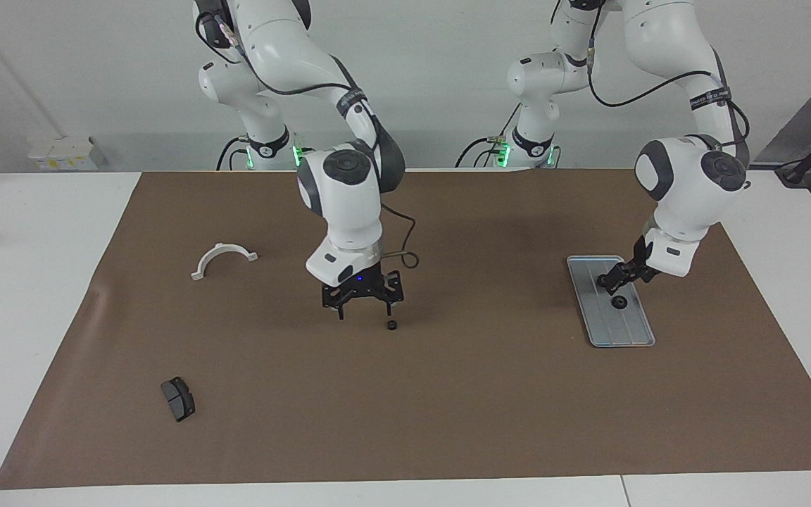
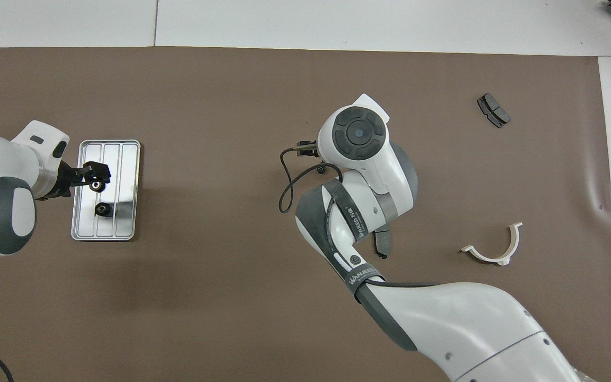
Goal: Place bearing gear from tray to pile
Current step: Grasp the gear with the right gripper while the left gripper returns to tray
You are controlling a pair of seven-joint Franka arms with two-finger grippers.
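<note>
The silver-grey tray [image 1: 627,336] lies toward the left arm's end of the table and also shows in the overhead view [image 2: 125,159]. It holds two black gears. One gear [image 1: 619,302] lies free. My left gripper [image 1: 620,277] is a hand's width above the tray, over the other gear [image 2: 95,185]. One black gear [image 1: 392,324] lies on the mat in the middle, near a dark grey brake pad [image 2: 383,245] that my right arm mostly covers. My right gripper [image 1: 363,308] hangs open and empty well above the mat, beside that gear.
A white half-ring bracket [image 1: 224,259] lies toward the right arm's end of the table. A second dark brake pad [image 1: 177,398] lies farther from the robots at that same end. The brown mat [image 1: 490,422] covers most of the white table.
</note>
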